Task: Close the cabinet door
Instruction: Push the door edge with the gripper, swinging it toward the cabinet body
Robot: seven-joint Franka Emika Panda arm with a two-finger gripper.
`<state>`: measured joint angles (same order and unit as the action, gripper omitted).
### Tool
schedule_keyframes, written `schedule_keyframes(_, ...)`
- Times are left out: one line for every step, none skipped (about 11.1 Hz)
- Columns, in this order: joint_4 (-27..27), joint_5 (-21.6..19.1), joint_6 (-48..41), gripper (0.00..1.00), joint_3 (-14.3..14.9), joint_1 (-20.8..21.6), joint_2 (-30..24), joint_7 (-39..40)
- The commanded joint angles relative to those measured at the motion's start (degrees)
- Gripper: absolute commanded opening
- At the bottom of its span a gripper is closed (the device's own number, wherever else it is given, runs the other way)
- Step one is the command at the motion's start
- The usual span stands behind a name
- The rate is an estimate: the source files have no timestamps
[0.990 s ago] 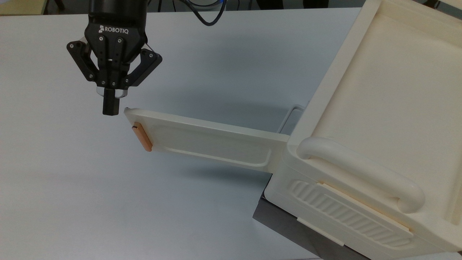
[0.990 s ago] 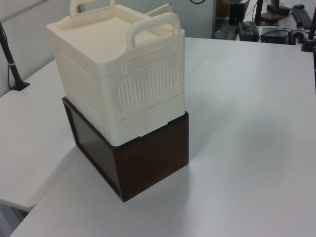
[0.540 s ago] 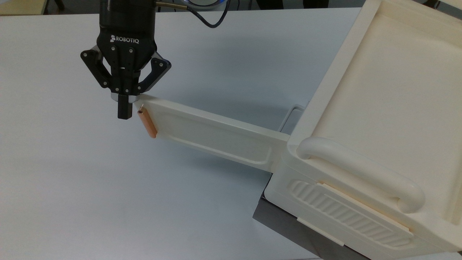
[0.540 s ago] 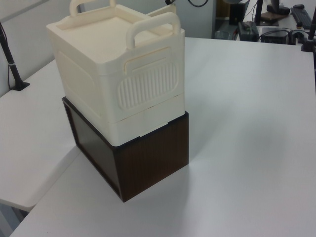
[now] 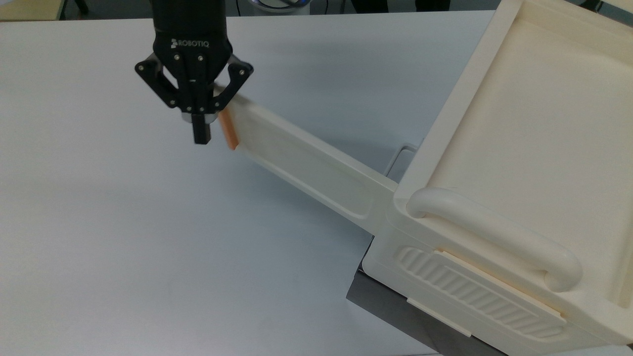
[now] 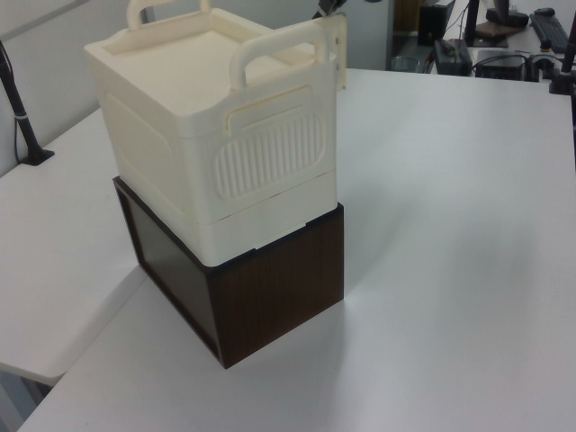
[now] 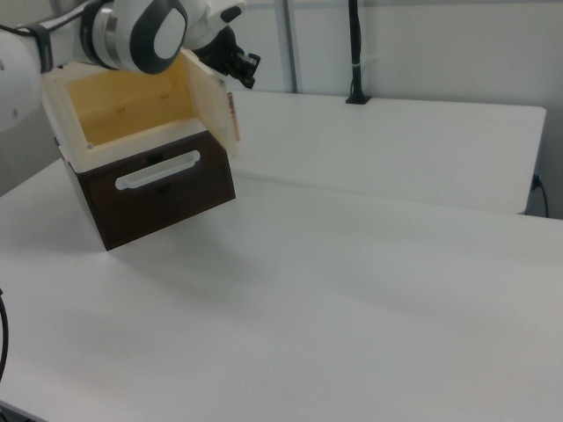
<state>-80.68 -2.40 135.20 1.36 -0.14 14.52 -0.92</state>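
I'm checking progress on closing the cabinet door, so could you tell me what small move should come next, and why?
Probably keep pushing the door's handle end toward the cabinet opening. The cabinet door is partly open, and the end effector, fingers shut, sits beside the copper-orange handle at its free end.

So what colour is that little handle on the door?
Copper-orange, against the cream door. The handle shows best in the top view.
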Motion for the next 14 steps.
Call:
schedule_keyframes(-0.3, -6.2, -10.2, 0.00, -1.9, 0.5, -2.7, 7.8)
schedule_keyframes(-0.3, -6.9, -14.0, 0.00, -2.8, 0.5, -3.4, 8.8)
schedule_keyframes(0.0, -8.7, -17.7, 0.00, -4.5, 0.5, -4.1, 9.4)
schedule_keyframes(0.0, -10.2, -20.7, 0.00, -6.1, 0.5, -5.2, 10.1)
schedule_keyframes(0.0, -11.7, -23.5, 0.00, -7.8, 0.6, -6.2, 10.4)
schedule_keyframes(0.0, -13.1, -26.1, 0.00, -9.8, 0.6, -6.8, 10.4)
schedule_keyframes(0.0, -13.9, -28.0, 0.00, -12.3, 0.6, -7.3, 10.4)
schedule_keyframes(0.0, -13.9, -28.1, 0.00, -14.9, 0.6, -7.3, 10.0)
schedule_keyframes(0.0, -13.9, -27.7, 0.00, -15.5, 0.5, -7.1, 9.9)
schedule_keyframes(0.0, -13.9, -27.4, 0.00, -15.5, 0.4, -6.5, 9.9)
schedule_keyframes(-0.1, -13.9, -27.4, 0.00, -15.5, 0.3, -6.2, 10.2)
schedule_keyframes(-0.1, -13.9, -27.3, 0.00, -15.5, 0.4, -5.9, 10.1)
schedule_keyframes(-0.1, -13.9, -27.2, 0.00, -15.5, 0.8, -5.7, 10.1)
schedule_keyframes(-0.3, -13.9, -25.0, 0.00, -15.5, 1.5, -5.6, 10.1)
